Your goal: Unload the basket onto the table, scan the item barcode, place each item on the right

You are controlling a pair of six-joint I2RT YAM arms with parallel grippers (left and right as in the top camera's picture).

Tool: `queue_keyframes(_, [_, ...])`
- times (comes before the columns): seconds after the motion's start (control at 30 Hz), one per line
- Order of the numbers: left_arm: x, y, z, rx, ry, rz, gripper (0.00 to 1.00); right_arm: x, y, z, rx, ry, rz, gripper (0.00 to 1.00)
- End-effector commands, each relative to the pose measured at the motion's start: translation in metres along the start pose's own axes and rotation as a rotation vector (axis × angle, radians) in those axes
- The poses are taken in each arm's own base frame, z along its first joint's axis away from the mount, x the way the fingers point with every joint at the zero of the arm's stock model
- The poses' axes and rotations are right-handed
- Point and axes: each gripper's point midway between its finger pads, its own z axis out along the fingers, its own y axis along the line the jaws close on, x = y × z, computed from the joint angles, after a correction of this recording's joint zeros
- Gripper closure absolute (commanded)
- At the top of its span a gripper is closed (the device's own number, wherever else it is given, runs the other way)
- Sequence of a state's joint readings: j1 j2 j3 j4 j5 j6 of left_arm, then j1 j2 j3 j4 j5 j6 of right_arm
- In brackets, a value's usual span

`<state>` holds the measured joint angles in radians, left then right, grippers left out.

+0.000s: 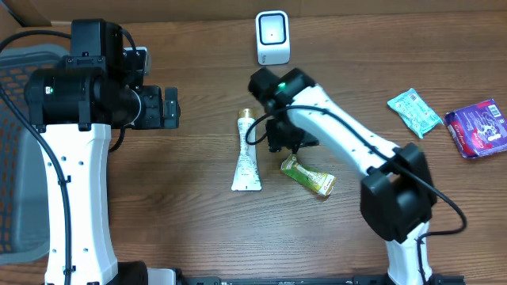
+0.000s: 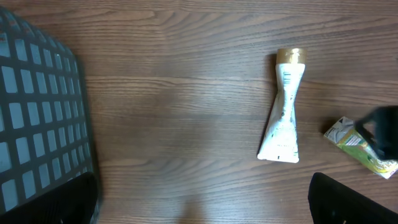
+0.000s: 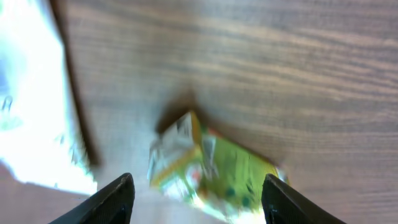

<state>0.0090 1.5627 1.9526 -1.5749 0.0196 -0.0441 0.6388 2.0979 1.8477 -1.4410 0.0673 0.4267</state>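
The green and yellow packet (image 3: 211, 168) lies flat on the wooden table (image 1: 198, 214), directly beneath the right gripper (image 3: 198, 186). In the right wrist view its two fingers (image 3: 118, 200) stand apart on either side of the packet and clear of it; the gripper is released and holds nothing. The packet lies at a slant, its crimped end toward the left finger.

Just past that same finger lies a white tube (image 1: 246, 154) with a gold cap, its flat end close to the packet but not touching it. From overhead, bare table shows between the tube and the packet's upper end.

Beyond the gripper, at the table's far edge, stands a white scanner (image 1: 272, 37), with bare wood between it and the tube's cap. Well off to the arm's outer side lie a teal packet (image 1: 414, 111) and a purple packet (image 1: 477, 128).

The left gripper (image 1: 168, 108) hangs on the far side of the tube, fingers spread wide and empty, beside a grey mesh basket (image 2: 37, 124).
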Motion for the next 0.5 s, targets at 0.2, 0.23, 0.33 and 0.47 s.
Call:
queue_keyframes(0.2, [-0.002, 0.0, 0.003, 0.005, 0.005, 0.018, 0.0, 0.031, -0.01, -0.046, -0.111, 0.028, -0.356, 0.33])
queue_keyframes(0.23, [-0.002, 0.0, 0.003, 0.005, 0.005, 0.018, 0.0, 0.035, -0.009, -0.042, -0.113, 0.042, -0.386, 0.33])
queue_keyframes(0.33, [-0.002, 0.0, 0.003, 0.005, 0.005, 0.018, 0.0, 0.045, -0.01, -0.027, -0.109, 0.086, -0.491, 0.33])
queue_keyframes(0.47, [-0.002, 0.0, 0.003, 0.005, 0.005, 0.018, 0.0, 0.044, -0.008, -0.004, -0.217, 0.094, -0.566, 0.31])
